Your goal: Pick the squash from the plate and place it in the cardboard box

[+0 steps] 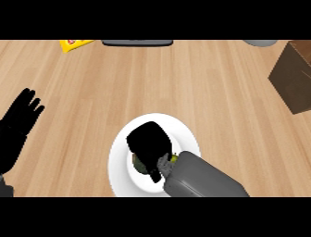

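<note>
Right now my right hand is down over the white plate, covering most of its middle. Beneath it, at the edge nearest my wrist, a sliver of the squash shows yellow-green, with a darker green patch peeking out on the other side. My hand lies on top of the squash, but it hides so much that I cannot tell whether the fingers are curled round it or only resting above it. The squash is on the plate, touching my hand.

My left hand shows at the left edge, fingers straight and pointing up, holding nothing and resting on the wooden counter.

The cardboard box stands at the far right, well apart from the plate. Along the far edge of the counter lie a yellow packet, a dark flat object and a grey rounded thing, each only partly in view.
</note>
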Controlling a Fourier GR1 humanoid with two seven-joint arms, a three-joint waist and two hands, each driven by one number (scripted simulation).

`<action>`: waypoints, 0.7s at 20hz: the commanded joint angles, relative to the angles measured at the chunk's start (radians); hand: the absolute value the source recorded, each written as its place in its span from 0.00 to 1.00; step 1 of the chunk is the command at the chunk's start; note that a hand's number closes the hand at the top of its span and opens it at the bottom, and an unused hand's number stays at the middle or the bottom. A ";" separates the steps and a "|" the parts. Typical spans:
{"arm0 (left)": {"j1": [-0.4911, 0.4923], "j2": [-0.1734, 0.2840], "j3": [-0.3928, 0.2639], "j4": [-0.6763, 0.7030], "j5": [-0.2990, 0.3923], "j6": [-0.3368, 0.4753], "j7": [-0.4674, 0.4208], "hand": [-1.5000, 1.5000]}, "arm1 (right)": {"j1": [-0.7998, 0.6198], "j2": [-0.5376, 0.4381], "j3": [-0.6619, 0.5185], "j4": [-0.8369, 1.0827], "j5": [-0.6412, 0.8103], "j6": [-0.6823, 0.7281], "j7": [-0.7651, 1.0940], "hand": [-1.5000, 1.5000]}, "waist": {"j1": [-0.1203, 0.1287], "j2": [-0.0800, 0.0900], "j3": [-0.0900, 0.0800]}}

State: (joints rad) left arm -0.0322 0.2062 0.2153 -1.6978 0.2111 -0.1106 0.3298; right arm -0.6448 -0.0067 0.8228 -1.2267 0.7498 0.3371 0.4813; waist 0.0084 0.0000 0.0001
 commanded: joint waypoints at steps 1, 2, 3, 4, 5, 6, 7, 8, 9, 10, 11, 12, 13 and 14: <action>-0.011 0.020 0.029 0.056 0.013 -0.039 -0.047 0.50 | -0.069 0.006 0.014 0.031 -0.046 -0.049 0.003 1.00 | 0.005 0.001 0.000; -0.021 -0.010 0.002 0.041 -0.019 0.000 -0.040 0.50 | -0.077 0.006 0.059 0.033 -0.070 -0.061 0.025 1.00 | 0.006 0.001 0.000; 0.027 -0.027 -0.020 -0.036 -0.031 0.016 -0.003 0.50 | 0.011 -0.007 -0.025 -0.013 0.051 0.008 -0.064 1.00 | -0.004 -0.001 0.000; 0.044 -0.001 0.020 0.010 0.009 -0.045 -0.057 0.50 | -0.004 0.006 0.028 0.024 0.019 -0.042 -0.044 1.00 | 0.001 0.000 0.000; -0.007 -0.004 0.002 0.002 -0.005 -0.011 -0.001 0.50 | -0.064 0.006 0.067 0.047 -0.063 -0.066 0.000 1.00 | 0.006 0.001 0.000; 0.033 -0.039 -0.009 0.032 -0.031 -0.011 -0.085 0.50 | -0.038 0.007 0.059 0.015 -0.032 -0.056 0.007 1.00 | 0.002 0.000 0.000; -0.016 0.029 0.044 0.053 0.014 -0.037 -0.035 0.50 | -0.040 -0.001 -0.082 0.087 -0.006 -0.067 0.007 1.00 | -0.005 0.001 0.000; -0.014 -0.022 -0.008 0.010 -0.032 0.028 0.007 0.50 | -0.016 -0.098 -0.134 0.057 -0.027 -0.077 0.028 1.00 | -0.019 0.000 0.001; 0.010 0.002 0.020 0.053 -0.011 -0.022 -0.052 0.50 | -0.065 -0.119 -0.238 0.121 -0.053 -0.088 0.065 1.00 | -0.018 0.007 -0.001; -0.010 -0.003 0.031 0.021 0.003 0.004 -0.022 0.50 | -0.049 -0.164 -0.302 0.159 -0.070 -0.115 0.085 1.00 | -0.022 0.008 0.001; -0.009 -0.013 0.003 0.012 -0.022 0.011 -0.018 0.50 | -0.072 -0.197 -0.366 0.200 -0.082 -0.120 0.124 1.00 | -0.027 0.012 0.002; 0.006 -0.004 0.024 0.016 -0.002 -0.001 -0.021 0.50 | -0.076 -0.207 -0.434 0.225 -0.098 -0.145 0.192 1.00 | -0.025 0.011 0.001; -0.011 0.003 0.021 0.016 0.003 -0.009 -0.013 0.50 | -0.104 -0.219 -0.470 0.266 -0.109 -0.145 0.203 1.00 | -0.009 0.014 0.001; -0.033 -0.008 0.002 0.017 -0.012 0.003 -0.013 0.50 | -0.126 -0.261 -0.494 0.319 -0.101 -0.167 0.167 1.00 | 0.000 0.019 0.001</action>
State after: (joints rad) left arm -0.0412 0.2015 0.2282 -1.6784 0.2036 -0.1134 0.3090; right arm -0.7224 -0.1763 0.4901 -1.0304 0.6737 0.2173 0.6038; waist -0.0035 0.0105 0.0008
